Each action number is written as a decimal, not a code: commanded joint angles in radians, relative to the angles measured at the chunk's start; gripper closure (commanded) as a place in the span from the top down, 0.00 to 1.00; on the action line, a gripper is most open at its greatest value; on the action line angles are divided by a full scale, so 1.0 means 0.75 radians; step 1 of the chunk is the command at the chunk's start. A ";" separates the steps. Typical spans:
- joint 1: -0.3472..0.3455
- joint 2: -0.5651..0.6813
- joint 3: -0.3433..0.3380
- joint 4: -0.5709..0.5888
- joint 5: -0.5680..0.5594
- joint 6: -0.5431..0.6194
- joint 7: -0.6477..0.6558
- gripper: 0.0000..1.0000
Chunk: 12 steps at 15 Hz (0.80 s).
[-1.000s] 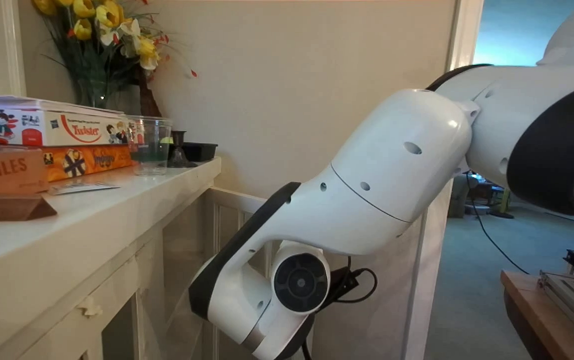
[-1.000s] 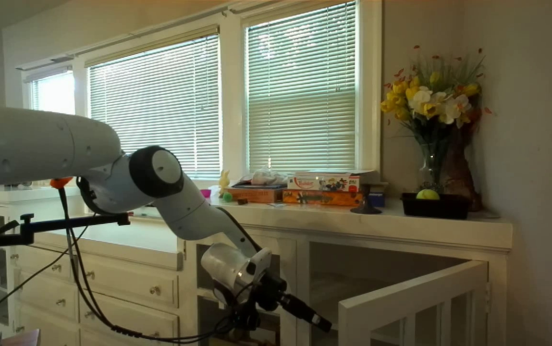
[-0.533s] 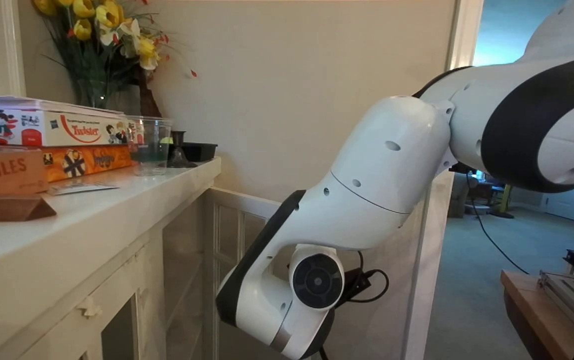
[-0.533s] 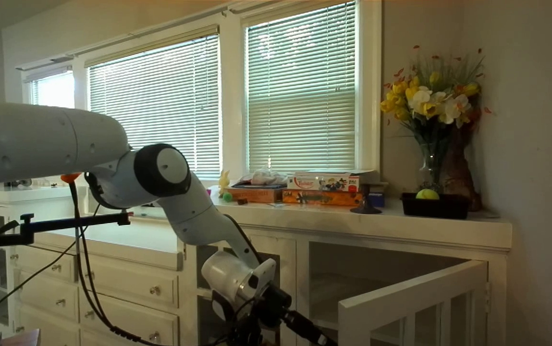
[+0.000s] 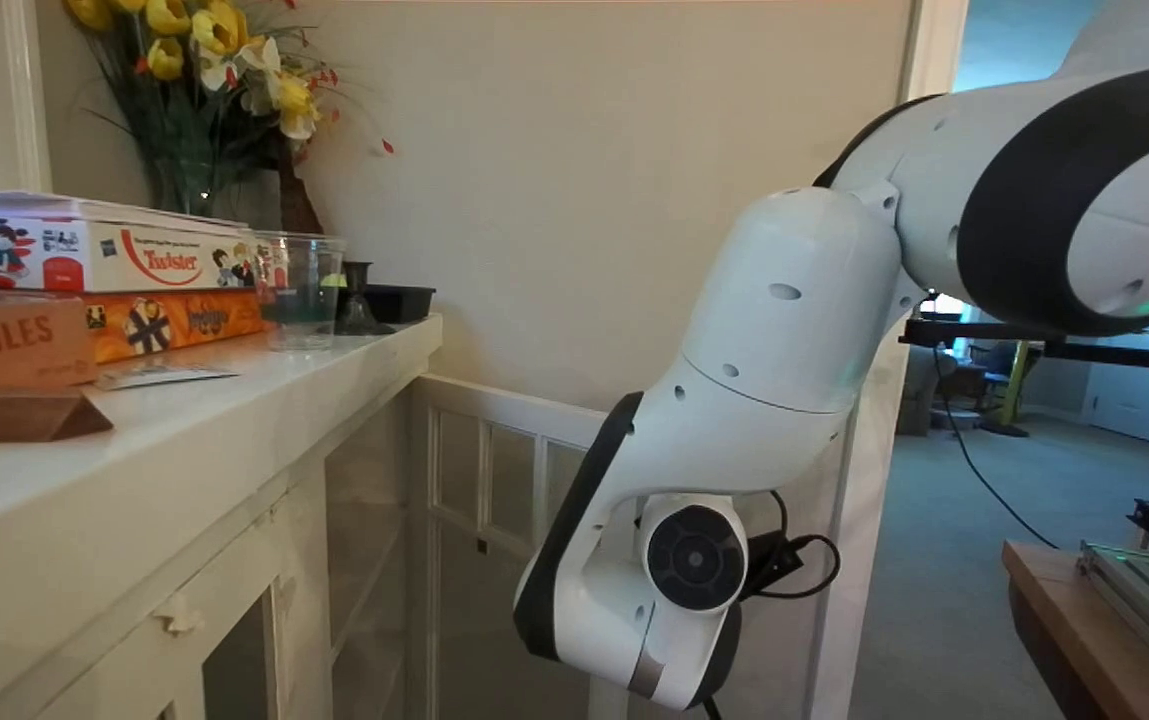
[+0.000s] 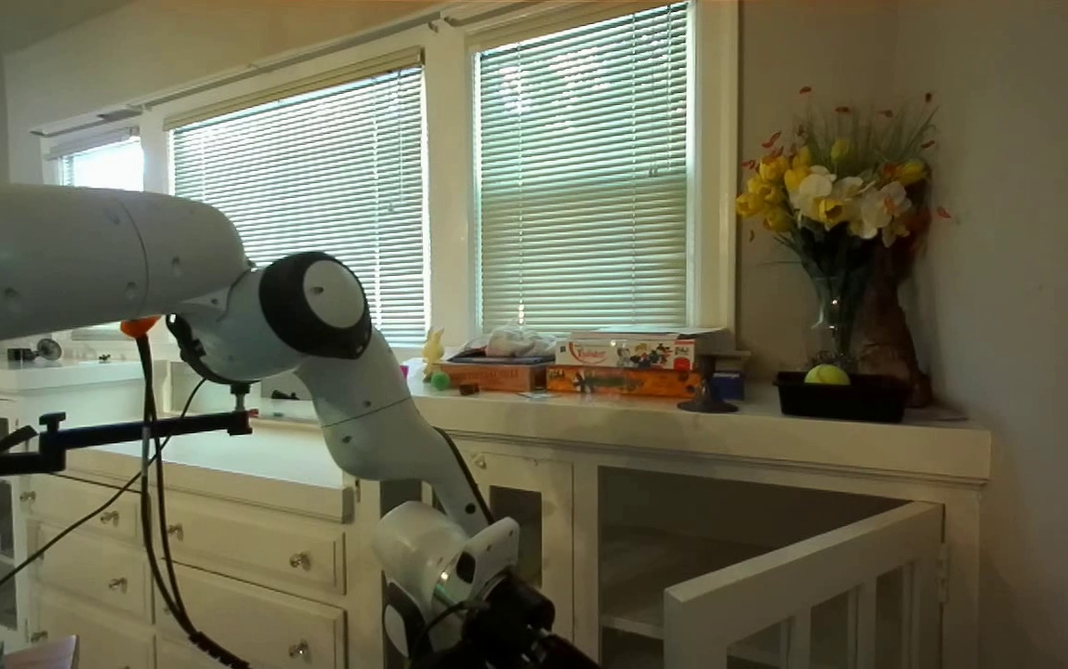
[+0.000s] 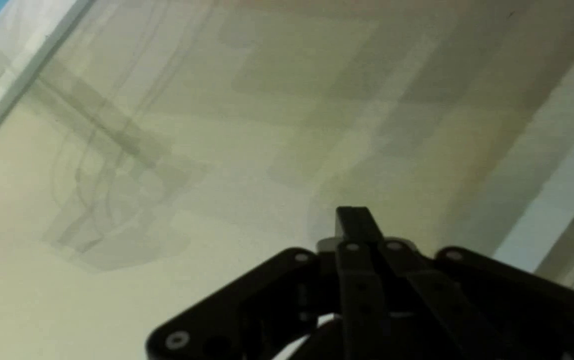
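My gripper (image 7: 356, 220) is shut in the wrist view, its black fingers together with nothing seen between them. Behind it is a pale wall (image 7: 247, 150) with shadows of the arm. In an exterior view the gripper (image 6: 566, 650) is at the bottom edge, with its tips out of frame. It is nearest to the open white cabinet door (image 6: 803, 576), left of its free edge; I cannot tell whether they touch. The door (image 5: 514, 410) also shows partly behind the arm in an exterior view, where the gripper is hidden. The cabinet interior (image 6: 682, 520) is open beside it.
The cabinet top (image 6: 589, 418) bears game boxes (image 6: 626, 353), a black candle holder (image 6: 708, 400), a black tray (image 6: 840, 400) with a tennis ball (image 6: 827, 375), and a flower vase (image 6: 836, 325). A clear cup (image 5: 299, 290) stands near its edge. A wooden table (image 5: 1064, 600) is at right.
The arm has moved away from the cabinet and, lately, back, taking the gripper tips below the frame. The cabinet door's free edge has shifted slightly, showing the door a little narrower.
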 commanded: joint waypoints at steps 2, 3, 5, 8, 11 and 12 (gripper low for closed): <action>0.174 0.011 -0.010 -0.061 0.116 0.002 -0.025 0.00; 0.204 0.021 0.022 -0.049 0.102 0.022 -0.005 0.00; 0.336 0.064 0.003 -0.027 0.144 0.018 -0.013 0.00; 0.450 0.082 0.004 -0.039 0.112 0.017 -0.007 0.00; 0.492 0.114 0.011 -0.021 0.070 0.008 -0.010 0.00; 0.505 0.114 0.008 -0.031 0.063 -0.006 -0.005 0.26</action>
